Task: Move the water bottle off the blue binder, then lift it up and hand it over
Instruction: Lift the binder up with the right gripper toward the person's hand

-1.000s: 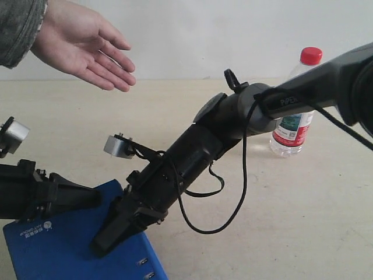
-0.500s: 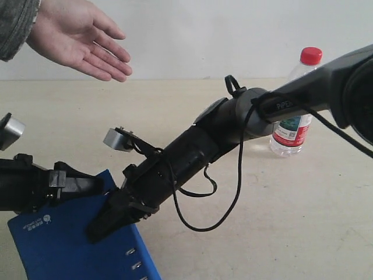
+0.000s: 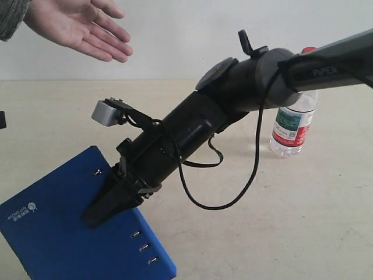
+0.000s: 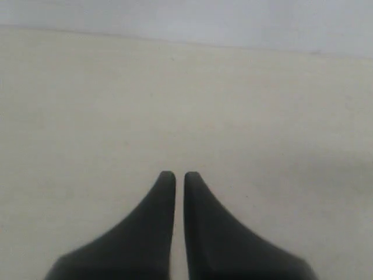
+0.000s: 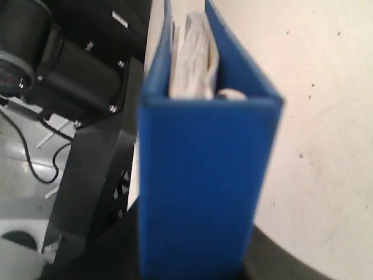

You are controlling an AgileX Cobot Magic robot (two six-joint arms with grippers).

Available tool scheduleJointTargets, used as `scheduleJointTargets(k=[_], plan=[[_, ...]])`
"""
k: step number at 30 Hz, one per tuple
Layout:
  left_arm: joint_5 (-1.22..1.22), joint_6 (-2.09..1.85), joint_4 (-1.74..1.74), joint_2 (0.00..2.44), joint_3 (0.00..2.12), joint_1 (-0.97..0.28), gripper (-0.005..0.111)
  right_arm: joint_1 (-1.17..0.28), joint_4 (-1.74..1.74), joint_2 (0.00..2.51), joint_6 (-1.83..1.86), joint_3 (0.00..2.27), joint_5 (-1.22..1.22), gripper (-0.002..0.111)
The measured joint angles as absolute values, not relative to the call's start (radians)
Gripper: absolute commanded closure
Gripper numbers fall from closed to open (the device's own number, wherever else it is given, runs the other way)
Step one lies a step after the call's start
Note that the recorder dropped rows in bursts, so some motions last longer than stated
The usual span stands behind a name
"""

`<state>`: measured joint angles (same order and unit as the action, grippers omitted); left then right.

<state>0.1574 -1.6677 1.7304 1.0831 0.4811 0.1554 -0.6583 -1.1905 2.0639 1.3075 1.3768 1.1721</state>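
Observation:
The blue binder (image 3: 52, 233) is raised at a tilt near the front left, rivets along its spine edge. My right gripper (image 3: 104, 209) reaches across the middle and is shut on its edge. In the right wrist view the binder (image 5: 204, 169) stands between the jaws of the right gripper (image 5: 195, 265), with white pages showing inside. The water bottle (image 3: 294, 125) stands upright on the table at the right, off the binder, partly hidden behind the right arm. My left gripper (image 4: 179, 175) is shut on nothing above bare table and is out of the exterior view.
An open human hand (image 3: 78, 23) is held palm up at the top left. A loose black cable (image 3: 233, 195) hangs below the right arm. The beige table (image 3: 280, 221) ends at a white wall behind.
The right arm has risen and the binder has lifted and tilted up with it. The left arm has withdrawn leftward out of the exterior view. The hand has shifted slightly upward.

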Motion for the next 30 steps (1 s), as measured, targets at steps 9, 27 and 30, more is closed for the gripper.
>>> scheduleJointTargets(k=[9, 27, 30], plan=[[-0.020, -1.679, 1.687, 0.744, 0.451, 0.155, 0.102, -0.708, -0.760, 1.838, 1.040, 1.314, 1.069, 0.109], [-0.133, -1.518, 1.729, 0.211, 0.104, 0.155, 0.102, -0.899, -0.715, 1.543, 0.907, 1.201, 0.169, 0.109], [-0.137, -1.420, 1.733, 0.210, 0.046, 0.155, 0.102, -0.899, -0.715, 1.543, 0.912, 1.235, 0.140, 0.109]])
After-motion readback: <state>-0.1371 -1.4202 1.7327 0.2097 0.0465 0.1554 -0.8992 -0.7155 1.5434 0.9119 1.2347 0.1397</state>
